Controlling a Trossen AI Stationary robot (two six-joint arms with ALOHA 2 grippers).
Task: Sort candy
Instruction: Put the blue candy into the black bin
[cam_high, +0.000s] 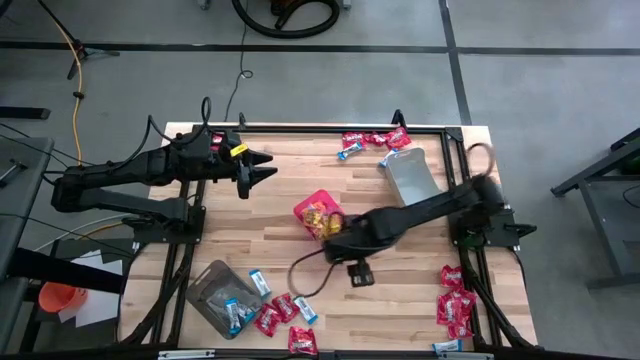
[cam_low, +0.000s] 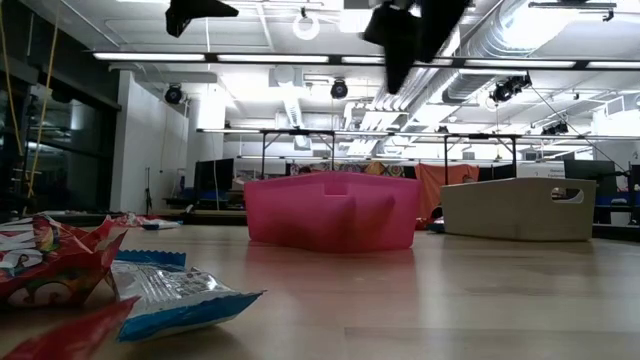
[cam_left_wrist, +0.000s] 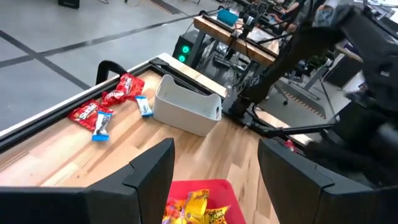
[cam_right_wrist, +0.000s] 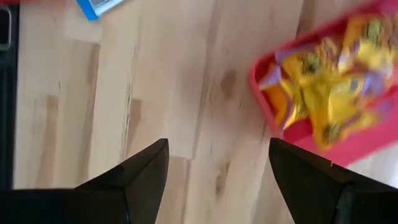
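Red bin: yellow candy inside | right gripper beside it, fingers open, empty | left gripper open | risk: fingers clip bin rim, shifting it.

Three bins: one red bin, one grey tub, one clear tub.
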